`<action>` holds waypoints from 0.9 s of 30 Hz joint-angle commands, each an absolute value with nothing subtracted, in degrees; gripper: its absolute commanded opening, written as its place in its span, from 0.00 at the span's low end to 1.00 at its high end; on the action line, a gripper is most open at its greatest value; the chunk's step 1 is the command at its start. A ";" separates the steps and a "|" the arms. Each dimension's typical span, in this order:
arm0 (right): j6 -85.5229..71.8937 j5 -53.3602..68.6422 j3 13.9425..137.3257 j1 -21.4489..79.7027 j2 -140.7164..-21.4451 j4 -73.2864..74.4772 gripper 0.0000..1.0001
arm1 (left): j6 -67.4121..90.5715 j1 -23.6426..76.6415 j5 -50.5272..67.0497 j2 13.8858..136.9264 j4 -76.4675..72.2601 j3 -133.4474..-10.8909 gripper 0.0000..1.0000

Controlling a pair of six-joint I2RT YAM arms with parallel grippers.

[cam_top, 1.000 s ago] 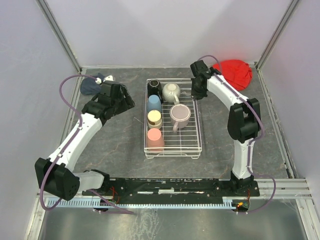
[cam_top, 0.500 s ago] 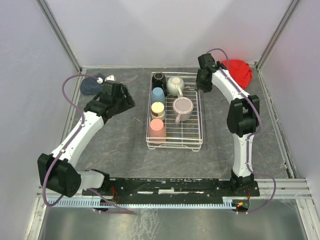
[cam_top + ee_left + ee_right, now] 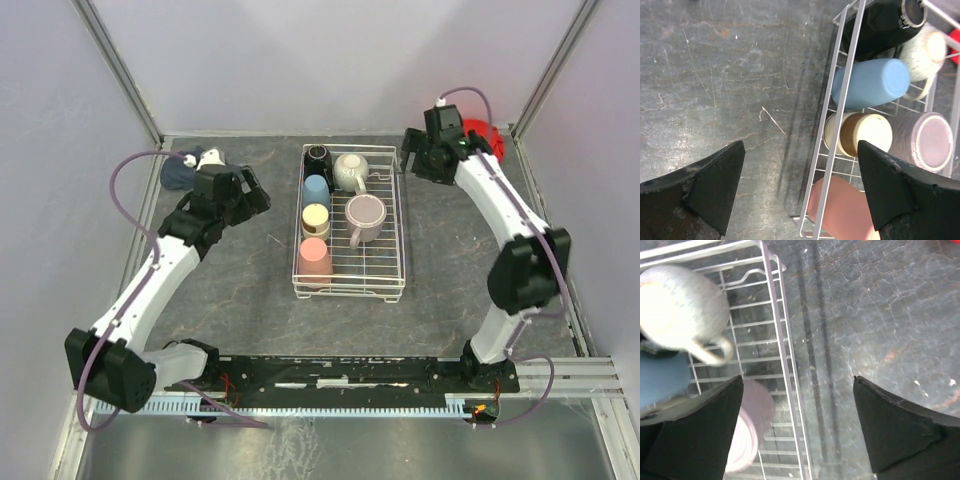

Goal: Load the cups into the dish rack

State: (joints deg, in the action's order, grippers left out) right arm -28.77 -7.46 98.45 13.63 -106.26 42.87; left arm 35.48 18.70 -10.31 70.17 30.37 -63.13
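Note:
The white wire dish rack (image 3: pixel 400 230) stands mid-table with all the cups inside. In its left column are the black mug (image 3: pixel 317 157), blue tumbler (image 3: pixel 316 188), a pale-based tumbler (image 3: pixel 315 218) and the salmon tumbler (image 3: pixel 313 255). The cream mug (image 3: pixel 350 172) and mauve mug (image 3: pixel 365 215) sit to the right. My left gripper (image 3: pixel 250 195) hovers open just left of the rack, over the bare table. My right gripper (image 3: pixel 415 160) hangs open off the rack's far right corner, above the rim (image 3: pixel 780 340). Both hold nothing.
A red cloth (image 3: pixel 485 135) lies in the far right corner behind my right arm. A dark blue cloth (image 3: pixel 180 172) lies at the far left, behind my left gripper. Grey walls enclose the table.
The rack slid slightly right and back. My right gripper opened and drew away from the rack's far right corner. My left gripper opened wider.

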 commanded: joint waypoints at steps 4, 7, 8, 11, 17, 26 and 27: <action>-25.25 -6.12 87.64 13.45 -85.93 43.71 1.00 | 31.86 18.37 -22.20 59.64 24.03 -61.61 0.99; -22.95 -3.31 82.11 13.03 -79.25 44.83 1.00 | 31.46 18.37 -34.74 55.48 21.66 -58.11 0.99; -22.91 -2.85 79.80 12.72 -77.03 44.94 1.00 | 28.06 18.35 -36.82 53.77 16.87 -54.61 0.99; -24.56 -0.94 71.39 12.04 -69.85 43.32 1.00 | 11.11 18.24 -36.92 48.46 -2.34 -40.01 0.99; -26.32 2.08 63.78 11.63 -61.68 43.00 1.00 | 2.63 16.49 -37.88 46.52 -32.15 -17.39 0.99; -24.21 -0.88 62.43 11.52 -59.55 45.58 1.00 | 1.36 11.52 -31.28 64.47 -66.23 -2.69 0.99; -24.30 -1.74 61.75 11.47 -59.49 44.77 1.00 | 1.32 11.07 -30.89 67.40 -72.44 -1.41 0.99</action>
State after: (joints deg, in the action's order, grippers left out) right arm -25.17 0.36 63.07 11.73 -60.36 45.93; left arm 5.21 12.27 -32.80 60.60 -43.64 -5.56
